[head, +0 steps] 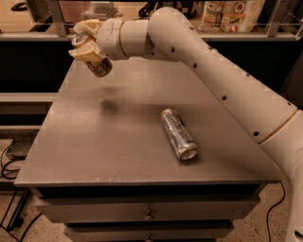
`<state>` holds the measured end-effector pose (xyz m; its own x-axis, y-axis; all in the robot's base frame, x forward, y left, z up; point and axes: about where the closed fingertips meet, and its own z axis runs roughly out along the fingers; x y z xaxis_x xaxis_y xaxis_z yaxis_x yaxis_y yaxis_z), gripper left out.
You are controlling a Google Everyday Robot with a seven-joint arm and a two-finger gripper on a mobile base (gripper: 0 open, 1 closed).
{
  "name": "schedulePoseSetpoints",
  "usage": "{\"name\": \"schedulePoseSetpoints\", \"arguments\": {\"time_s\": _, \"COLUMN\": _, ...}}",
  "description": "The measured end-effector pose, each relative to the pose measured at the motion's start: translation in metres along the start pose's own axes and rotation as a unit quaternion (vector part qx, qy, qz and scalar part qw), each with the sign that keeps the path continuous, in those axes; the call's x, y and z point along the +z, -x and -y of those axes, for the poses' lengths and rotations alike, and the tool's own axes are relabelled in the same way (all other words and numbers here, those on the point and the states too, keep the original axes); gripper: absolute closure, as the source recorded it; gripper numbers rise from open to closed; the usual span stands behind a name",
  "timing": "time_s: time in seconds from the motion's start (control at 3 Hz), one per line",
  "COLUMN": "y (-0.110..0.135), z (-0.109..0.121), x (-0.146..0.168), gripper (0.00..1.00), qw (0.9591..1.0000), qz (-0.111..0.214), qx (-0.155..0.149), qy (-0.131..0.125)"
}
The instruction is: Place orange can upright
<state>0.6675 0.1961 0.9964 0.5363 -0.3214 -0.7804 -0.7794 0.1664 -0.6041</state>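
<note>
The orange can [98, 64] is a short copper-orange can with dark markings and a silver top. My gripper [86, 41] is shut on it and holds it tilted in the air above the back left part of the grey table [109, 142]. The can's shadow falls on the tabletop below it. My white arm reaches in from the right across the back of the table.
A longer, slimmer silver-blue can [178, 133] lies on its side near the table's middle right. A shelf with packaged goods [232, 14] runs behind the table. Drawers sit under the tabletop. Cables [12, 156] lie on the floor at the left.
</note>
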Motion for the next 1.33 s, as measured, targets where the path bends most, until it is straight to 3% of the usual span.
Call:
{"name": "schedulePoseSetpoints", "arguments": {"time_s": 0.33, "y": -0.009, "z": 0.002, "x": -0.007, "gripper": 1.0, "qw": 0.9995, "qz": 0.022, "qx": -0.004, "qy": -0.023}}
{"name": "schedulePoseSetpoints", "arguments": {"time_s": 1.33, "y": -0.036, "z": 0.004, "x": -0.019, "gripper": 1.0, "qw": 0.996, "qz": 0.024, "qx": 0.044, "qy": -0.074}}
